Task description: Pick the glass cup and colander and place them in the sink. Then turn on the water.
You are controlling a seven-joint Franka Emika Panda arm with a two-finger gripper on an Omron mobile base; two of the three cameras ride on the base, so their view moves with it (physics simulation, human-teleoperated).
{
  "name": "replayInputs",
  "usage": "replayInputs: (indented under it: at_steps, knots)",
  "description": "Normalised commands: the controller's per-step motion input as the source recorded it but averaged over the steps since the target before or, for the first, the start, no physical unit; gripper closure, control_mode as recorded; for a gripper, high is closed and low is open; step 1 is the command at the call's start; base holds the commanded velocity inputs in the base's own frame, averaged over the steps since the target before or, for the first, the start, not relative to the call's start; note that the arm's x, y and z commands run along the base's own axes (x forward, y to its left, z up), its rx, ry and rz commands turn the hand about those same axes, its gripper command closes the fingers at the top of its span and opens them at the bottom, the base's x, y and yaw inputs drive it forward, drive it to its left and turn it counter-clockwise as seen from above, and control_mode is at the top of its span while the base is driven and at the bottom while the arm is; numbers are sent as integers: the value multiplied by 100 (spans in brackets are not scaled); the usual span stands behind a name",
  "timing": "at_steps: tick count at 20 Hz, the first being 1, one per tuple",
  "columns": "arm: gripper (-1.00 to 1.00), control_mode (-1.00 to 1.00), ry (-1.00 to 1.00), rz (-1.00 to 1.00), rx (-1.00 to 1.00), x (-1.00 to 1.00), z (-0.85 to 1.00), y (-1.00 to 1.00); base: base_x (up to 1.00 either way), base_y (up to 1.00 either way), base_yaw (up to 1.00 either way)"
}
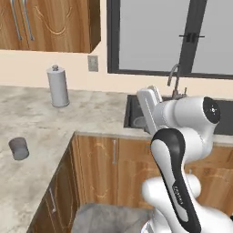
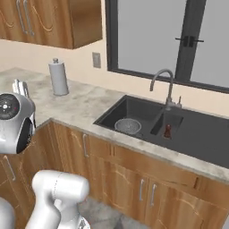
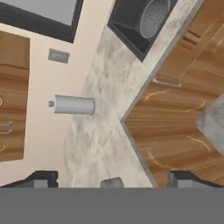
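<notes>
Dark fingers (image 3: 111, 179) stand wide apart, holding nothing, with the glass cup (image 3: 112, 183) between them below.

No text could be read; small grey lettering stood on the arm's black forearm cover (image 1: 178, 193), too blurred to make out.
</notes>
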Motion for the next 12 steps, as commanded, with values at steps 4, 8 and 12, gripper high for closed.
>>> replayInputs:
  at_steps: [4, 8, 12]
  knots:
    - [-100, 100, 0, 0, 0, 0, 0, 0, -55, 0, 54]
    - [-100, 100, 0, 0, 0, 0, 0, 0, -33, 0, 54]
    - [-100, 100, 0, 0, 0, 0, 0, 0, -3, 0, 52]
